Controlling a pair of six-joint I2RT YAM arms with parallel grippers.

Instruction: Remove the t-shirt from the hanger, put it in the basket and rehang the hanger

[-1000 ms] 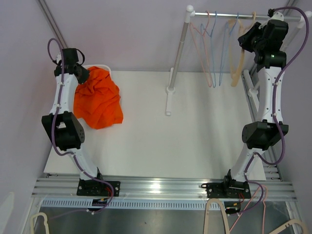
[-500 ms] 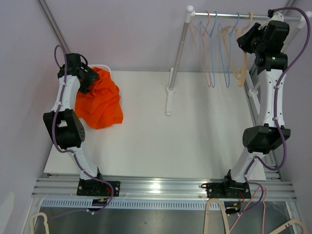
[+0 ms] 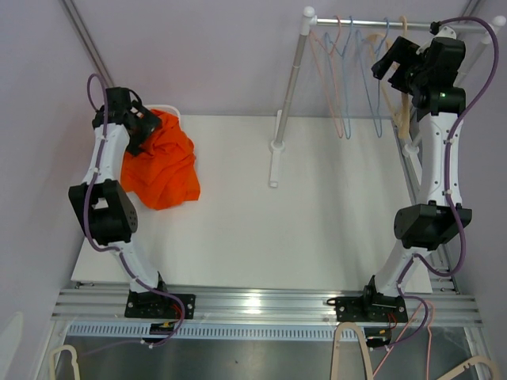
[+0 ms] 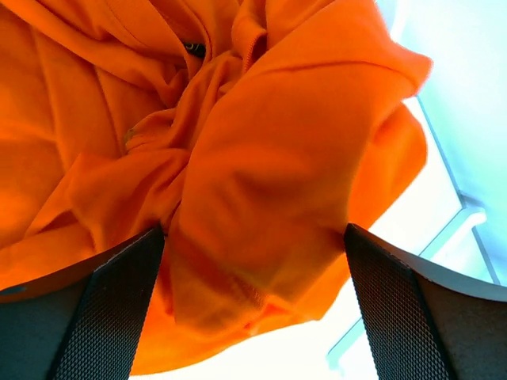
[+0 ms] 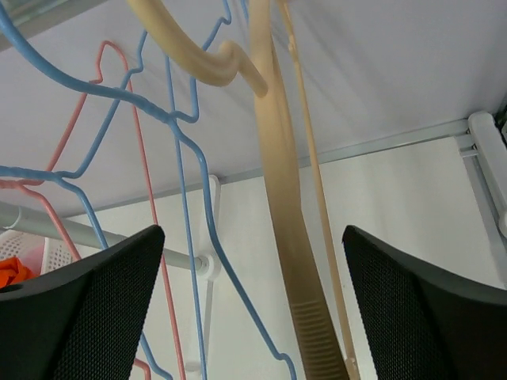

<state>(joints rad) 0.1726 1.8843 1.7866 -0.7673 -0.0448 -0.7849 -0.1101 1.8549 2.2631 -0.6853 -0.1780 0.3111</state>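
- Left gripper (image 4: 253,231) wide open, gripping nothing; orange t-shirt (image 4: 261,158) just beneath, between its fingers.
- Right gripper (image 5: 253,231) wide open, empty; beige hanger (image 5: 283,206) hanging between its fingers, untouched.

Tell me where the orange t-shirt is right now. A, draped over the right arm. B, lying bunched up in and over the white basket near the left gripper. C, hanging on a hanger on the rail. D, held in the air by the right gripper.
B: the orange t-shirt lies crumpled in and over the white basket at the table's far left, below the open left gripper, and the hangers on the rail are bare.
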